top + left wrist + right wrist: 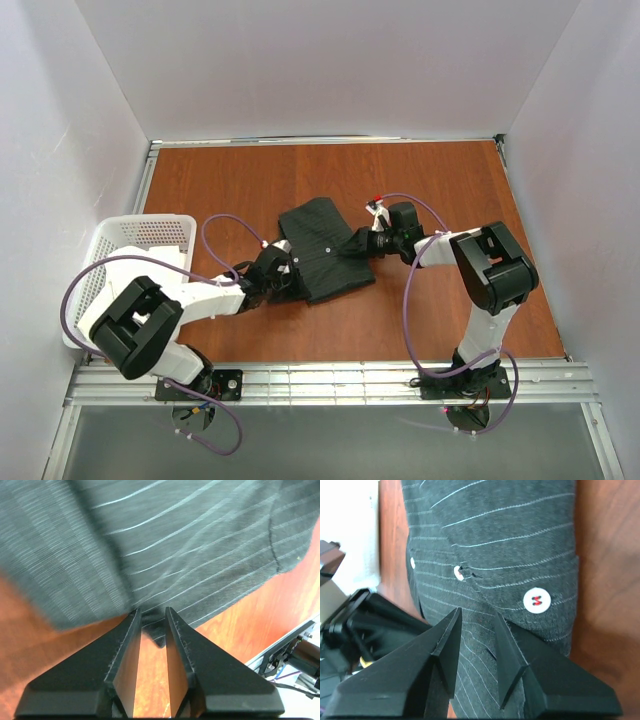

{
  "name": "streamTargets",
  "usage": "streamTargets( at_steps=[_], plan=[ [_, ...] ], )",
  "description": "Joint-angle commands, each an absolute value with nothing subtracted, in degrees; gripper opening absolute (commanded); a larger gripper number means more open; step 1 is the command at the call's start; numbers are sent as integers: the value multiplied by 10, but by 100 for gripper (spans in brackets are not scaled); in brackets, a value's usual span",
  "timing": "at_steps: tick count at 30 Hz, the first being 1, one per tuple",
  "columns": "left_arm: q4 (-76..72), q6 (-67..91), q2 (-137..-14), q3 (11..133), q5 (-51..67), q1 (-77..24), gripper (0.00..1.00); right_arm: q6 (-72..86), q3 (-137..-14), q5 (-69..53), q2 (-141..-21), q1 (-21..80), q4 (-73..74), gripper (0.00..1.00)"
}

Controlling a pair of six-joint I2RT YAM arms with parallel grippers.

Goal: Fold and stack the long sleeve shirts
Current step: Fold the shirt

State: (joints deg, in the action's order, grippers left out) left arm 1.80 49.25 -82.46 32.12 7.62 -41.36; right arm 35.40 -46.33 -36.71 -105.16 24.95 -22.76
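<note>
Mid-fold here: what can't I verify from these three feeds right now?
- Top view: any contact with the shirt is covered by both wrists.
- Left wrist: whether the left gripper pinches fabric; the cloth blurs at its tips.
- Right wrist: the same for the right gripper; the shirt runs off frame.
- Top view: part of the basket inside sits behind the left arm.

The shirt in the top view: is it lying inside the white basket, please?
No, the shirt lies on the wooden table, apart from the white basket at the left edge.
</note>
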Motion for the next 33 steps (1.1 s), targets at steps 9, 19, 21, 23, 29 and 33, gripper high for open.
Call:
streamTargets(
  at_steps=[9, 19, 21, 23, 29, 33],
  plan=[
    [76, 455, -780, 448, 99, -331, 27, 383, -590, -439, -998, 236, -271, 30],
    [-14, 446, -980, 598, 155, -229, 25, 422, -822, -461, -1201, 248, -272, 32],
    [-24, 451, -1037, 609, 162, -220, 24, 426, -854, -459, -1236, 249, -272, 32],
    [-43, 458, -1068, 613, 163, -210, 22, 427, -888, -452, -1287, 248, -271, 32],
    [-67, 483, -1121, 581, 136, -194, 18, 438, -877, -423, -1377, 230, -282, 32],
    [-69, 491, -1123, 552, 131, -185, 17, 446, -815, -403, -1364, 207, -308, 32]
  ],
)
